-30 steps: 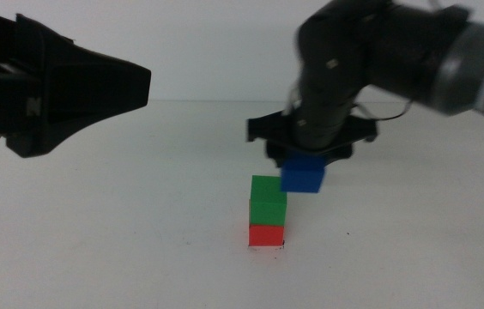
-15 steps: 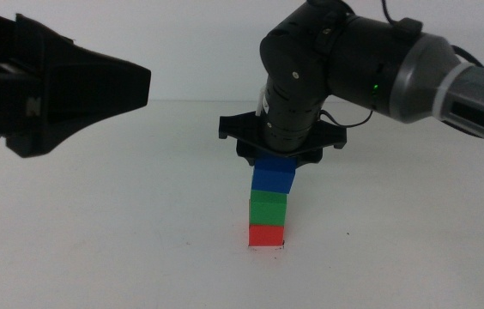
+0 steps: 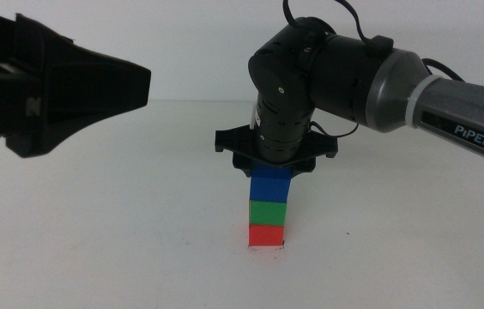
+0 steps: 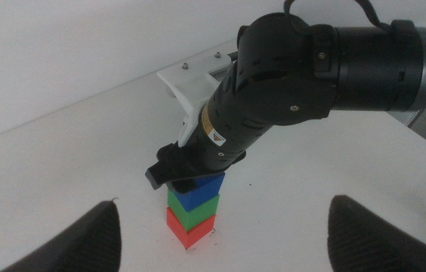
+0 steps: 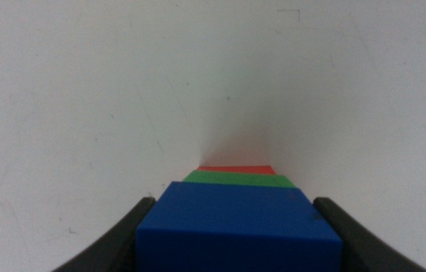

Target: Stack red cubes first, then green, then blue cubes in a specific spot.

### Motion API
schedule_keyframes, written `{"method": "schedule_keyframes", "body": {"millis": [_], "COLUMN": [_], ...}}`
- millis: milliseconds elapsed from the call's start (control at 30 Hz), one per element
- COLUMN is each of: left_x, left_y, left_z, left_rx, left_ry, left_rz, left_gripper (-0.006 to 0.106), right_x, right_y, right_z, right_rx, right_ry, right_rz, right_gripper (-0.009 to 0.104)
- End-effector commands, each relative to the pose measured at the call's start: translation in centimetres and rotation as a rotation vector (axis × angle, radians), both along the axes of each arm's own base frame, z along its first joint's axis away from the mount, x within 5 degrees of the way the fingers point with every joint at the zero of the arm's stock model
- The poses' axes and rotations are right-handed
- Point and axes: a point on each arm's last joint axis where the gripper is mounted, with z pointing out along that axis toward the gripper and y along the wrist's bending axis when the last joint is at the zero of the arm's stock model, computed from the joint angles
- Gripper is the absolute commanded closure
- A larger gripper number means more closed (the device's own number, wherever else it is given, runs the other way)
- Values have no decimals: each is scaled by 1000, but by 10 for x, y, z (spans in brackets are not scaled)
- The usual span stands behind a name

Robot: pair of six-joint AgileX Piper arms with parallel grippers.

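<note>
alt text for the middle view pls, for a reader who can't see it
The right end effector, reaching in from the right, is closed on a blue cube sitting atop a green cube and a red cube, a three-cube stack on a white table. The left end effector hangs open at upper left, away from the stack.

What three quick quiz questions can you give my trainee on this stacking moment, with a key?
1. True or false: the blue cube sits directly on the green cube.
2. Which cube touches the table? A) red B) green C) blue
3. Fill in: the ___ gripper is at the blue cube.

Key:
1. True; the stack reads blue, green, then red cube from the top.
2. A.
3. Right. The right gripper has a jaw on each side of the blue cube, while the left gripper waits open, off to the left above the table.
</note>
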Motion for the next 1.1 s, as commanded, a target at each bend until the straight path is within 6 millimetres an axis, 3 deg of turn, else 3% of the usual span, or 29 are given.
{"method": "schedule_keyframes", "body": {"millis": [0, 200, 233, 333, 433, 600, 733, 867, 967, 1067], "left_x": [1, 1, 1, 1, 1, 1, 1, 1, 1, 1], "left_y": [0, 0, 0, 0, 0, 0, 0, 0, 0, 0], "left_z": [0, 0, 0, 0, 0, 0, 0, 0, 0, 0], "left_rx": [-11, -10, -10, -10, -10, -10, -8, -7, -7, -7], "left_ry": [-5, -6, -6, -6, -6, -6, -8, -9, -9, -9], "left_rz": [6, 5, 5, 5, 5, 5, 4, 3, 3, 3], "left_gripper": [7, 7, 7, 7, 7, 7, 7, 7, 7, 7], "right_x": [1, 5, 4, 2, -2, -10, -43, -96, -131, -160], "right_y": [1, 7, 6, -6, -38, -118, -187, -243, -261, -262], "right_z": [1, 8, 14, 43, 87, 155, 191, 179, 171, 165], "right_rx": [-3, 66, 67, 63, 61, 84, 58, -26, -9, 30], "right_ry": [-12, -68, -72, -97, -132, -277, -371, -358, -462, -591], "right_rz": [18, 40, 41, 45, -11, -5, -41, -107, -77, -13], "right_gripper": [54, 7, 2, 2, 2, 2, 2, 2, 2, 2]}}
